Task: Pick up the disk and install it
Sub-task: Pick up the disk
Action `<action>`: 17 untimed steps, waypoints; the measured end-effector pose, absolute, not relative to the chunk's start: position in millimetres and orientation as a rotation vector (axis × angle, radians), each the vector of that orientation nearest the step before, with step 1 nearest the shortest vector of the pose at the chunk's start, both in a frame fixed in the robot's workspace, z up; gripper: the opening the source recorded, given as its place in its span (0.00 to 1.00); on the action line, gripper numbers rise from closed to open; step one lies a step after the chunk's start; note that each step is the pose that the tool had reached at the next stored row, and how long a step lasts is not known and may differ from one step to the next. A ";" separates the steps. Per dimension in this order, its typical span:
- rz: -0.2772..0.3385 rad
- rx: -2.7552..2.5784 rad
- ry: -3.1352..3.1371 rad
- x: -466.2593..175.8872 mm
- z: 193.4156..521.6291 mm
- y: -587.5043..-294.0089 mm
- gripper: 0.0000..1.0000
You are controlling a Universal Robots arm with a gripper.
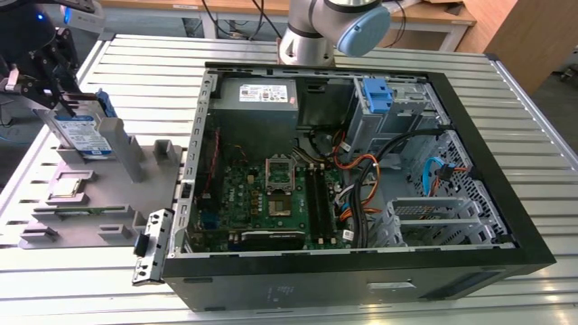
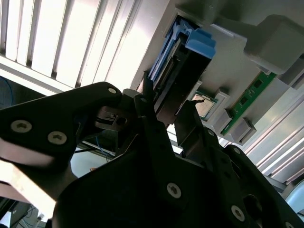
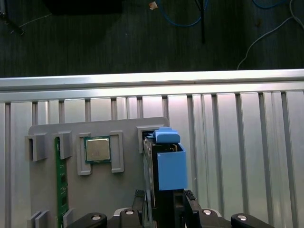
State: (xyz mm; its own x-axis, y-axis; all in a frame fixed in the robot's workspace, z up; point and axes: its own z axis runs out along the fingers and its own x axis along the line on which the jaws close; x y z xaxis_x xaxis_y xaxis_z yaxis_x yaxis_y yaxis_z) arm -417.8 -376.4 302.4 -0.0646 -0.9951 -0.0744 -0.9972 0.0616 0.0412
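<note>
Gripper clamped on the disk, one finger on each face. Disk stands upright in the grey holder on the counter.

Glare over the slats, gloom on the gripper

In the second wrist view I watched the slats beyond the fingers blow out to white glare. The fingers themselves, pressed against the disk, and the gripper behind them sat in near-black shadow. The first wrist view was softly and evenly lit on the slats either side of the fingers, with the floor far past them dim. In the exterior view the light was flat, with a pale sheen on the slats and shade inside the computer case.
</note>
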 end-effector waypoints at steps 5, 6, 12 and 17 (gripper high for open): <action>0.126 -2.130 2.270 -417.8 302.5 -376.5 0.45; 0.126 -2.131 2.270 -417.8 302.5 -376.5 0.43; 0.126 -2.130 2.270 -417.8 302.5 -376.6 0.36; 0.126 -2.130 2.270 -417.8 302.5 -376.9 0.36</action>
State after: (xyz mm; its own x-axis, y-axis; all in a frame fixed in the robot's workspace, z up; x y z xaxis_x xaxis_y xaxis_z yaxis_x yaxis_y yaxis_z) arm -417.8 -376.9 302.5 -0.0646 -0.9951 -0.0744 -0.9972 0.0617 0.0413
